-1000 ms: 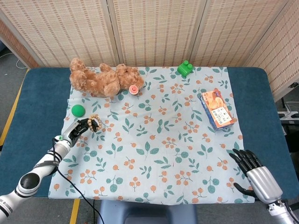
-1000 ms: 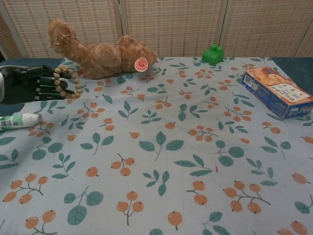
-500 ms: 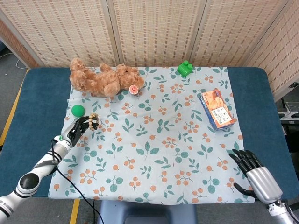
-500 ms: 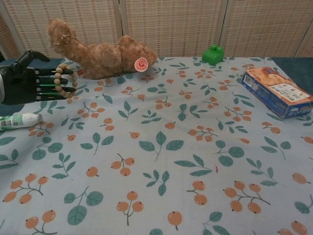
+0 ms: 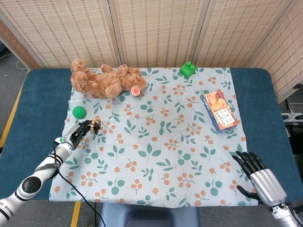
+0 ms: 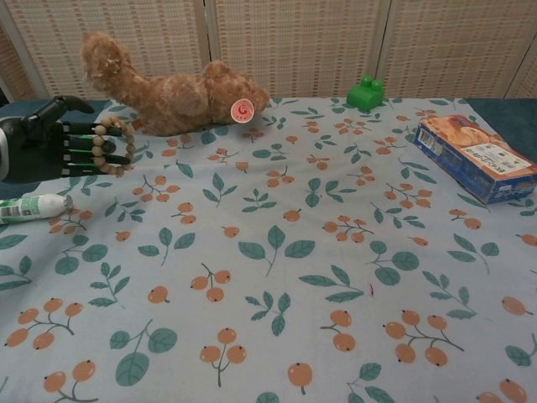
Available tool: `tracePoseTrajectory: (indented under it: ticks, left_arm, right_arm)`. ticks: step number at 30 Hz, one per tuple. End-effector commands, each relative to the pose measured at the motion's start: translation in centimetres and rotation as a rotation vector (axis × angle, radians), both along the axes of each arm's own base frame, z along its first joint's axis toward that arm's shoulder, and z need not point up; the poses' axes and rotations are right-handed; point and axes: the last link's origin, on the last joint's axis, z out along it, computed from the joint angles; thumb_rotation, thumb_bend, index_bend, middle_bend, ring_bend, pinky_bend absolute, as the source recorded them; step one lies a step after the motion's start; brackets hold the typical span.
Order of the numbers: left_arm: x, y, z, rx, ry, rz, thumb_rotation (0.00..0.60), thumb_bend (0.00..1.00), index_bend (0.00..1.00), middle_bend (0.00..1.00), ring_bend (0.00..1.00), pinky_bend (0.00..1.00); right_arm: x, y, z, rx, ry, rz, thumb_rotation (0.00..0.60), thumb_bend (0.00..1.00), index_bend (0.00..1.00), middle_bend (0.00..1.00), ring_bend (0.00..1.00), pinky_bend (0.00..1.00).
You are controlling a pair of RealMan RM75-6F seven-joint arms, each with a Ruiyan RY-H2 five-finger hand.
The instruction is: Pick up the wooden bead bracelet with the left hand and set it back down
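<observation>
At left of the head view, just below the green ball (image 5: 79,111), the wooden bead bracelet (image 5: 94,126) is hanging looped over the fingers (image 6: 88,144) of the left hand (image 5: 80,131), which are lying extended and slightly parted through the ring rather than pinching it. Compared with a second ago, the loop is sitting further back along the fingers and lower, and the hand is holding still above the floral cloth (image 5: 156,142), with release not yet made. Whether any bead is touching the cloth cannot be told. In the chest view the ring is standing on edge, its long axis running roughly vertical, its opening facing along the fingers toward frame right.

Nearby, the teddy bear (image 5: 106,81) is lying toward the upper left, a white tube (image 6: 33,207) is resting just below the hand in the chest view. Further off: green block (image 5: 187,69), snack box (image 5: 219,110). The right hand (image 5: 258,177) is idling at lower right above the tabletop (image 5: 265,94), fingers spread, holding nothing.
</observation>
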Motion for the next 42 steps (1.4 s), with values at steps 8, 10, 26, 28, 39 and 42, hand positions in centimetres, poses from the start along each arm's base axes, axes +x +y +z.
tracePoseTrajectory:
  ticks: [8, 10, 26, 28, 39, 42]
  left_arm:
    - [-0.5, 0.1, -0.1, -0.002, -0.017, 0.033, 0.376, 0.53, 0.52, 0.64, 0.27, 0.01]
    - [-0.5, 0.2, -0.1, -0.003, -0.023, 0.039, 0.379, 0.53, 0.52, 0.64, 0.27, 0.01]
    - [0.1, -0.2, -0.2, -0.017, -0.022, 0.03, 0.433, 0.99, 0.54, 0.65, 0.27, 0.01]
    - [0.2, -0.2, -0.2, -0.021, -0.023, 0.027, 0.472, 1.0, 0.54, 0.65, 0.27, 0.01]
    - [1.3, -0.9, -0.4, -0.095, 0.026, -0.07, 0.6, 1.0, 0.4, 0.47, 0.16, 0.0]
    - [1.4, -0.9, -0.3, -0.102, 0.02, -0.078, 0.6, 1.0, 0.4, 0.46, 0.14, 0.0]
  right_arm:
    - [0.0, 0.0, 0.0, 0.0, 0.002, -0.001, 0.6, 0.15, 0.0, 0.0, 0.0, 0.0]
    - [0.0, 0.0, 0.0, 0.0, 0.003, -0.001, 0.6, 0.15, 0.0, 0.0, 0.0, 0.0]
    - [0.0, 0.1, 0.2, -0.006, -0.002, 0.002, 0.6, 0.15, 0.0, 0.0, 0.0, 0.0]
    - [0.0, 0.1, 0.2, -0.008, -0.001, 0.002, 0.6, 0.15, 0.0, 0.0, 0.0, 0.0]
    - [0.0, 0.1, 0.3, -0.01, -0.003, 0.001, 0.6, 0.15, 0.0, 0.0, 0.0, 0.0]
    - [0.0, 0.1, 0.3, -0.01, -0.004, 0.002, 0.6, 0.15, 0.0, 0.0, 0.0, 0.0]
